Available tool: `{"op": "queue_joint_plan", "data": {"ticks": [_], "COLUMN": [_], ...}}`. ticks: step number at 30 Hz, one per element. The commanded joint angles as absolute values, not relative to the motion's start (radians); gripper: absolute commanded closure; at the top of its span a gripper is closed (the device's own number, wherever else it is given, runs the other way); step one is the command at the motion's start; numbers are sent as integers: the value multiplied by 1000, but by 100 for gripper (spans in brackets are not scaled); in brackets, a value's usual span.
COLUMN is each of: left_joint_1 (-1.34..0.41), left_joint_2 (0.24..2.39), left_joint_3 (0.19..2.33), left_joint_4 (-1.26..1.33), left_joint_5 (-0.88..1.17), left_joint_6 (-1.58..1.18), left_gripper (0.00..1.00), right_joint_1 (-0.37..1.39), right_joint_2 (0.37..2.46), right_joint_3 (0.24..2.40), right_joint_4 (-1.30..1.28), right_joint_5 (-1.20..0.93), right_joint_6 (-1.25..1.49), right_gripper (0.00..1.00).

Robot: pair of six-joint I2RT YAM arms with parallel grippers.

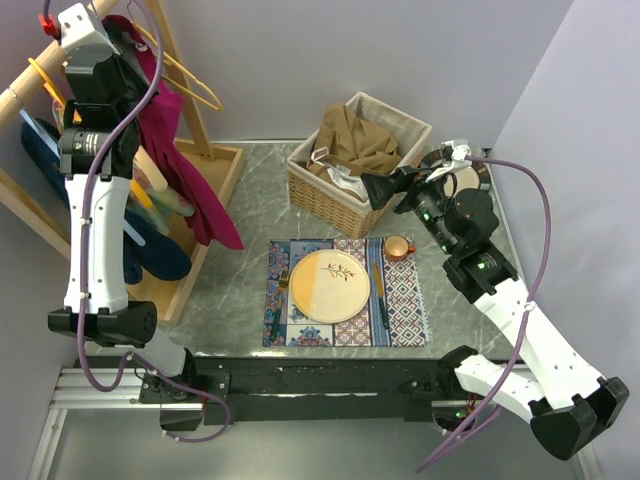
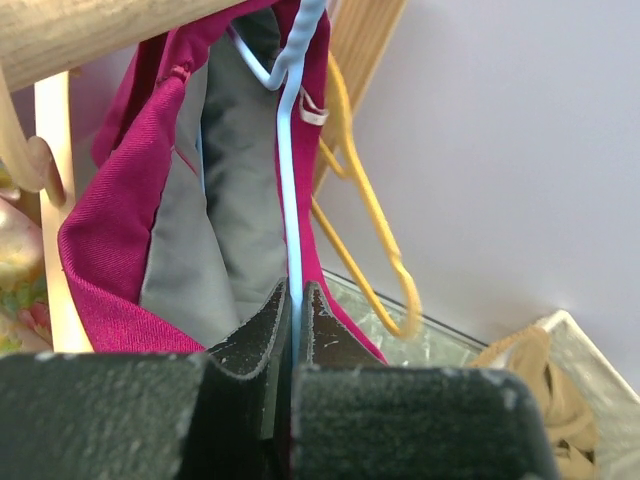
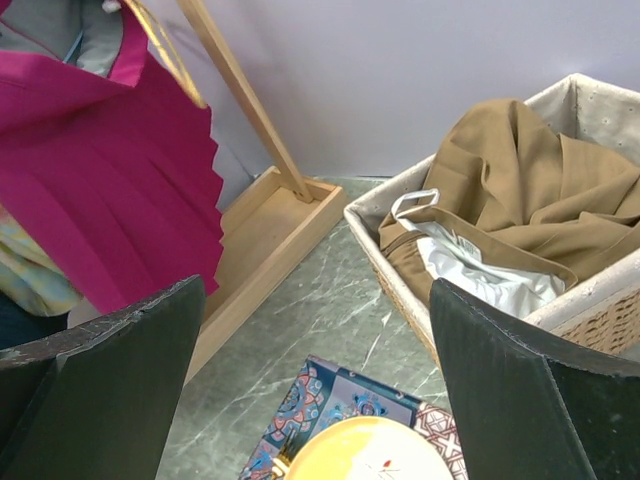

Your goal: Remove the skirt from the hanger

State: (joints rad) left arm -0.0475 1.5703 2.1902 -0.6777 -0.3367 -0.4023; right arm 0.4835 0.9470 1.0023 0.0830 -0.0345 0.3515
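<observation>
- Up at ten o'clock, the left hand (image 2: 292,300) clamps the blue hanger (image 2: 291,180); the skirt (image 1: 185,170) hangs lengthwise below.
- Spread wide, the right hand (image 3: 315,290) has the skirt at its ten o'clock.

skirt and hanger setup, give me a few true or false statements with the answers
1. The left gripper is shut on the light blue hanger. True.
2. The magenta skirt lies in the wicker basket. False: it hangs at the wooden rack; the basket holds a tan garment.
3. The right gripper is open and empty. True.
4. The plate sits on bare table. False: it sits on a patterned placemat.
</observation>
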Motion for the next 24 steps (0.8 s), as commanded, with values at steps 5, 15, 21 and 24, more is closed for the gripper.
{"op": "queue_joint_plan", "data": {"ticks": [5, 15, 21, 24], "left_joint_1": [-67, -72, -72, -72], "left_joint_2": [1405, 1279, 1184, 1149], "left_joint_3": [2172, 2109, 2043, 2002], "left_joint_4": [-583, -629, -595, -560], "left_joint_5": [-180, -90, -22, 69], "left_joint_6": [-420, -471, -502, -528], "left_gripper": [99, 99, 99, 99], "right_joint_1": [525, 778, 926, 1000], "right_joint_2": [974, 1060, 1158, 1205], "right_joint_3": [1064, 1130, 1213, 1276], "right_joint_4": [63, 123, 160, 134], "right_joint_5": [-28, -63, -63, -28], "right_joint_6": [354, 405, 428, 396], "right_gripper": [0, 0, 0, 0]}}
